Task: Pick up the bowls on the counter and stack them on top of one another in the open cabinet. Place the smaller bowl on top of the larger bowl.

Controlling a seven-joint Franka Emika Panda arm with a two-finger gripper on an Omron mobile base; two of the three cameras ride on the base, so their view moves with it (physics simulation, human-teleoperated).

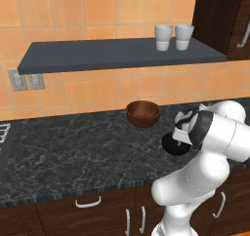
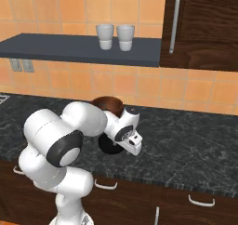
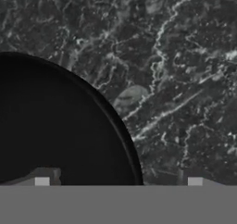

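The smaller bowl (image 3: 51,130), glossy black, sits on the black marble counter (image 3: 185,56) directly under my hand. My gripper (image 3: 118,182) is open and straddles the bowl's rim: one fingertip (image 3: 41,181) is over the inside and the other fingertip (image 3: 194,181) is outside, above the counter. From the base views the black bowl (image 1: 170,146) (image 2: 108,146) is partly hidden by my wrist. The larger bowl (image 1: 143,113), reddish-brown, stands upright just behind it near the wall, half hidden by my arm in the right base view (image 2: 108,103). The open cabinet (image 1: 122,54) (image 2: 69,47) hangs above.
Two pale cups (image 1: 173,37) (image 2: 115,36) stand at the right end of the shelf. A dark brown cabinet (image 2: 204,24) with a metal handle adjoins it. Wall outlets (image 1: 27,80) sit under the shelf's left end. A stove edge (image 1: 2,135) shows at far left.
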